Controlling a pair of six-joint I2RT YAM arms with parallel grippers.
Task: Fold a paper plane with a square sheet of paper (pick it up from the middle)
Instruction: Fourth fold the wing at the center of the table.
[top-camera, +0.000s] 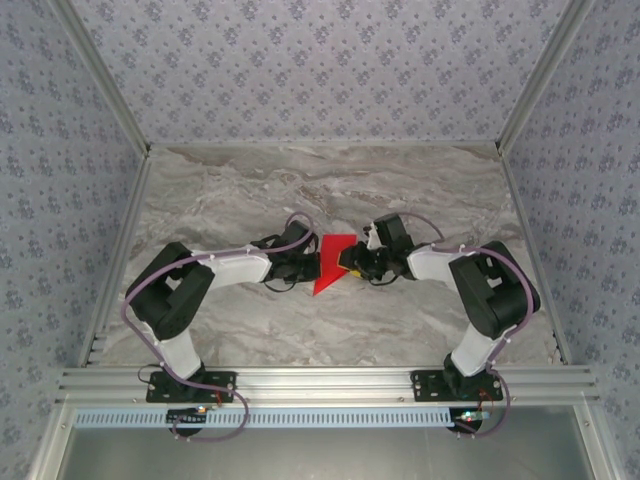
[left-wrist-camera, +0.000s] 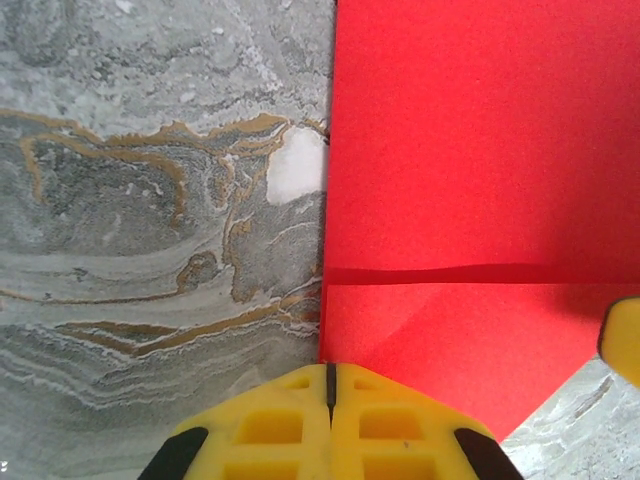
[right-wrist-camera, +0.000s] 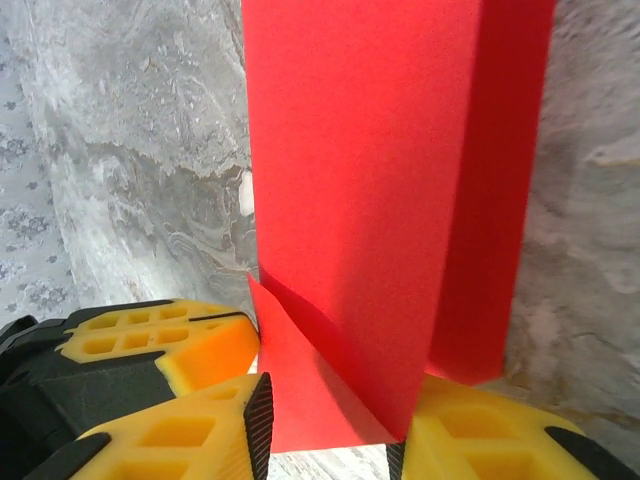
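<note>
At the left fingers (left-wrist-camera: 280, 425): closed tip to tip, set right at the edge of the square sheet of paper (left-wrist-camera: 480, 150); cannot tell whether pressing it down. At the right fingers (right-wrist-camera: 170, 435): parted partway, with a raised red flap standing in the gap; cannot tell whether actually pinched. Between the two pairs, seen from above: partly folded, lying on the counter (top-camera: 250, 190), close against both.

Likely to go wrong: springing back or creasing crooked, if the flap is let go before being pressed flat; sliding away from the left fingers, if dragged sideways by the right.

Narrowed to a point at one end. Long axis crosswise to the line joining the two pairs, point toward the arm bases, leaning to the left fingers' side.
</note>
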